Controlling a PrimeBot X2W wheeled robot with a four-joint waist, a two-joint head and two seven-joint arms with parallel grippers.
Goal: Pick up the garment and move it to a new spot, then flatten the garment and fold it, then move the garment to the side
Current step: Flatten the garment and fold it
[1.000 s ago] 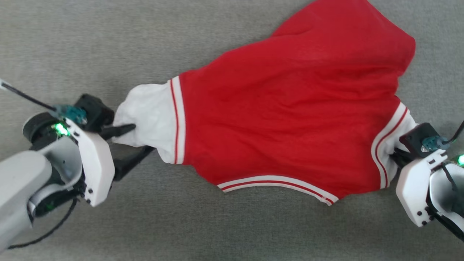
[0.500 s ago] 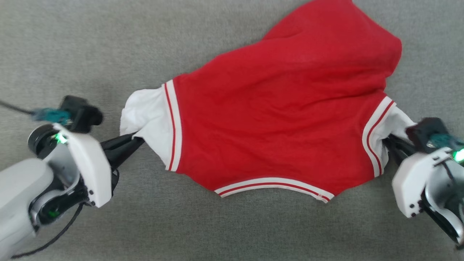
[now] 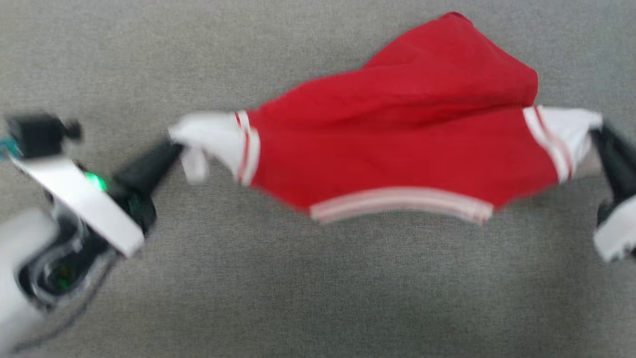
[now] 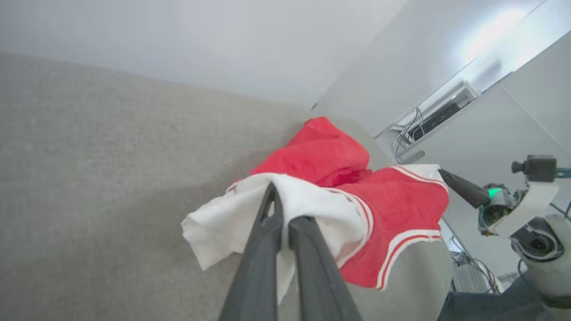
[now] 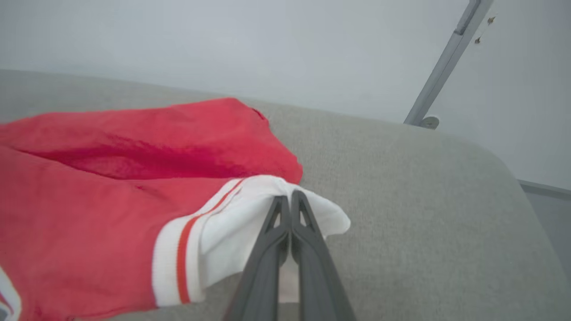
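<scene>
The left claw [image 4: 280,214] and right claw [image 5: 291,203] each pinch a white sleeve end [image 5: 241,214], stretching the red shirt [image 3: 397,154] between them over the grey cushion [image 3: 318,288], near its far edge; likely the carrying step; next, lay it flat

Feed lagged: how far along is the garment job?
Grasping looks done: left gripper and right gripper each shut on a white sleeve end of the garment. In hand: it hangs stretched between them, partly off the grey surface. Remaining: placing, flattening, folding, moving aside.

grey fabric surface [image 3: 318,298] below; pale wall [image 5: 223,44] behind; slanted grey pole [image 5: 441,67] against wall; dark device [image 4: 435,119] beyond.
</scene>
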